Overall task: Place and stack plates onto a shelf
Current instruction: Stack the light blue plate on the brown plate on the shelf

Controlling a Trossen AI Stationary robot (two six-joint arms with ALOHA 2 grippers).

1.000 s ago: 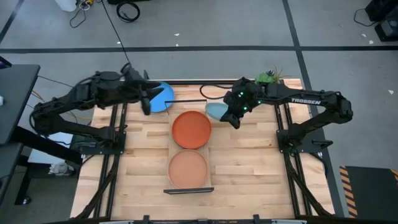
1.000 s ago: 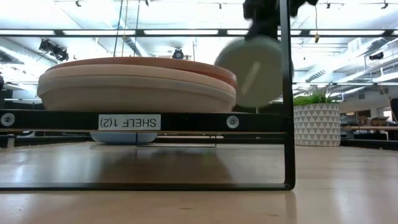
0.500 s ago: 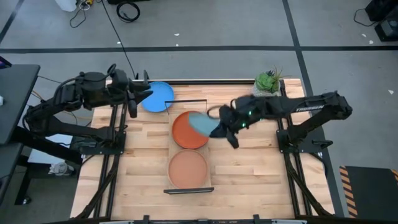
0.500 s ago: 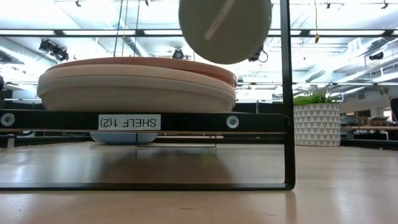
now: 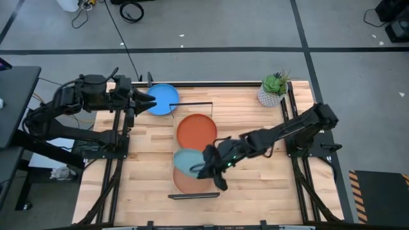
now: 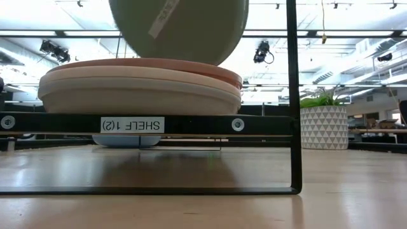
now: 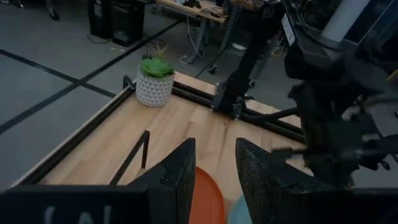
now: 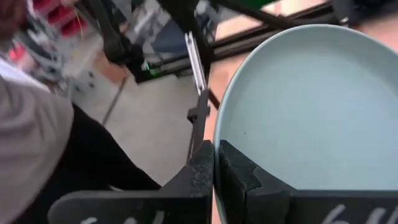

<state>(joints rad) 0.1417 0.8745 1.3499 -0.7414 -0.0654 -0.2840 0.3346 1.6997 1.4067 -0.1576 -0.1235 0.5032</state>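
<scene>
My right gripper (image 5: 212, 168) is shut on a light blue plate (image 5: 188, 160) above the near end of the shelf (image 5: 176, 148), over the terracotta plate (image 5: 192, 181). In the low view the light blue plate (image 6: 178, 28) is tilted, its underside toward the near edge, just above the stacked plates (image 6: 140, 79). An orange plate (image 5: 196, 132) lies flat on the shelf's far half. A bright blue plate (image 5: 163, 99) rests flat on the tabletop at the far left. My left gripper (image 5: 137, 102) is open and empty beside it. My right gripper pinches the light blue plate's rim (image 8: 219, 140) between its two fingers, one finger on the hollow upper face and one (image 8: 202, 168) on the outside. The fingers come from the table's right side. The plate is tilted; whether its low edge touches the stack, I cannot tell.
A white plant pot (image 5: 271, 94) stands at the far right corner. The shelf's black wire frame (image 6: 291, 95) rises at its near end. Bare tabletop (image 5: 255, 179) lies on both sides of the shelf. A person stands just off the table's near edge in the right wrist view (image 8: 37, 124).
My right gripper has carried the light blue plate from the far end of the shelf, over the orange plate, toward the near edge, to above the terracotta plate. My left gripper has drawn back toward the table's left edge, off the bright blue plate.
</scene>
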